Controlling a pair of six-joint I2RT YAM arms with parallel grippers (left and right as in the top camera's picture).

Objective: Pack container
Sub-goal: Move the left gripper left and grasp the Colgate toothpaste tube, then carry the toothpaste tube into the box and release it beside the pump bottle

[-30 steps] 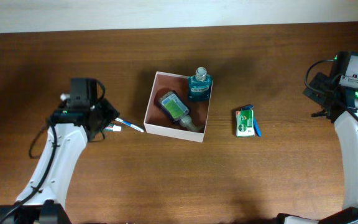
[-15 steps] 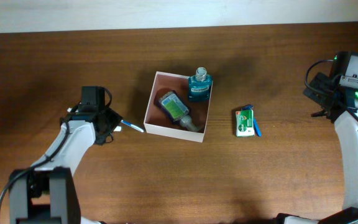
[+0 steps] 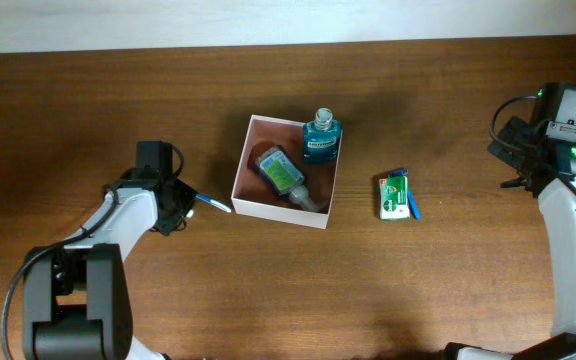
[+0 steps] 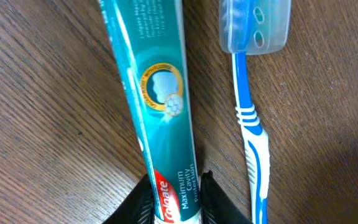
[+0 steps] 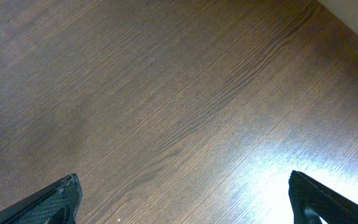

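While your L arm lies low over the table [image 3: 438, 300], forearm angled up from the near-left edge and wrist aimed right, the left gripper [image 4: 176, 190] has its fingers [image 4: 143, 202] pressed in on both sides of the toothpaste tube [image 4: 160, 93], pinching it near one end w/ the tube flat on the wood. A blue-and-white toothbrush [image 4: 250, 134] lies just beside the tube, roughly parallel, w/ a clear cap on its head. Your R arm stands at the far-right edge, well apart from everything. The right gripper [image 5: 183, 180] is spread wide w/ only bare wood btwn the tips. The container [image 3: 276, 211] sits approx mid-table: a shallow square box, open top, white walls, reddish-brown inside, turned a little off square. Inside, a green-and-blue bottle [image 3: 280, 170] lies on its side across the middle, and a blue bottle [image 3: 320, 138] stands at the far-right corner. The container is to the right of the left gripper, near but not touching, w/ the toothbrush in the gap btwn them. It's well left of the right gripper, w/ a small green-and-white packet [image 3: 393, 197] on the wood btwn.
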